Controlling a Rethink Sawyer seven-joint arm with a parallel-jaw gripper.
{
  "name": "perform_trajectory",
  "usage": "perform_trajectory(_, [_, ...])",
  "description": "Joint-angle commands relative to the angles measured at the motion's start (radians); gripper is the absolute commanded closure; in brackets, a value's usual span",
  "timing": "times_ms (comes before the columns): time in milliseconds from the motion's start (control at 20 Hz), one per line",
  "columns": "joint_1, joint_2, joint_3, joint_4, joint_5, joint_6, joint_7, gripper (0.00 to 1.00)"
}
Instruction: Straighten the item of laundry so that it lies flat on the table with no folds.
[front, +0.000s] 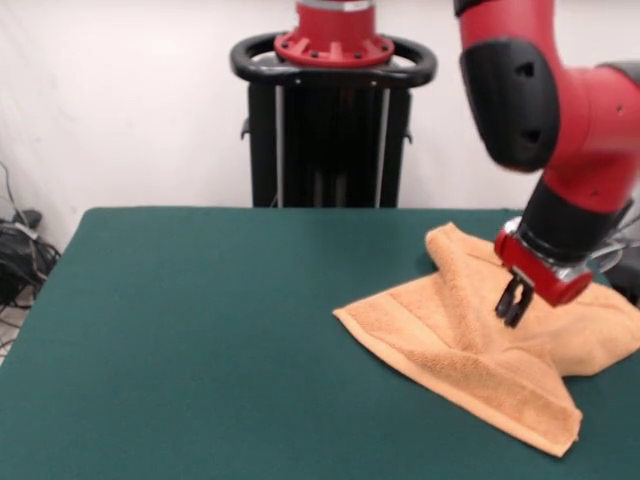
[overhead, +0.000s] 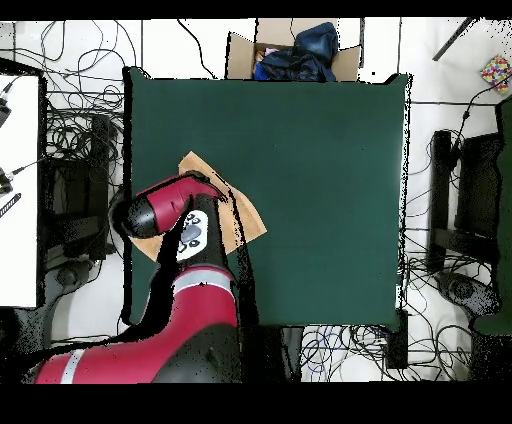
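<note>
The orange-tan towel (front: 470, 345) lies rumpled on the right part of the dark green table (front: 200, 330) in the front view. Folds run through its middle and its far corner is bunched up. My gripper (front: 514, 304) hangs just over the towel's middle with its dark fingers close together, and I see no cloth lifted between them. In the overhead view the towel (overhead: 243, 216) shows near the table's (overhead: 320, 180) left edge. The red arm (overhead: 175, 215) covers most of it and hides the gripper.
The black pedestal (front: 333, 120) stands at the table's far side. In the overhead view a cardboard box (overhead: 295, 50) with dark blue cloth sits beyond the top edge. Cables (overhead: 70, 130) lie on the floor around the table.
</note>
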Motion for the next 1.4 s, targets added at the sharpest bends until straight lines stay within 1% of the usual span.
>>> perform_trajectory(50, [-0.010,0.028,-0.026,-0.021,-0.031,-0.011,-0.028,1.00])
perform_trajectory(200, [-0.032,-0.010,-0.027,-0.027,-0.040,0.023,-0.080,1.00])
perform_trajectory(600, [-0.063,-0.083,-0.016,-0.019,-0.046,0.090,-0.153,1.00])
perform_trajectory(800, [-0.075,-0.072,-0.009,-0.030,-0.056,0.086,-0.160,1.00])
perform_trajectory(950, [-0.094,-0.062,0.009,-0.002,-0.048,0.063,-0.157,1.00])
perform_trajectory(1050, [-0.096,-0.073,0.011,0.015,-0.050,0.063,-0.157,1.00])
perform_trajectory(1200, [-0.106,-0.122,0.018,0.008,-0.046,0.132,-0.200,1.00])
perform_trajectory(1350, [-0.089,-0.194,0.001,-0.004,-0.052,0.206,-0.219,1.00])
perform_trajectory(1400, [-0.092,-0.198,0.001,-0.004,-0.053,0.213,-0.220,1.00])
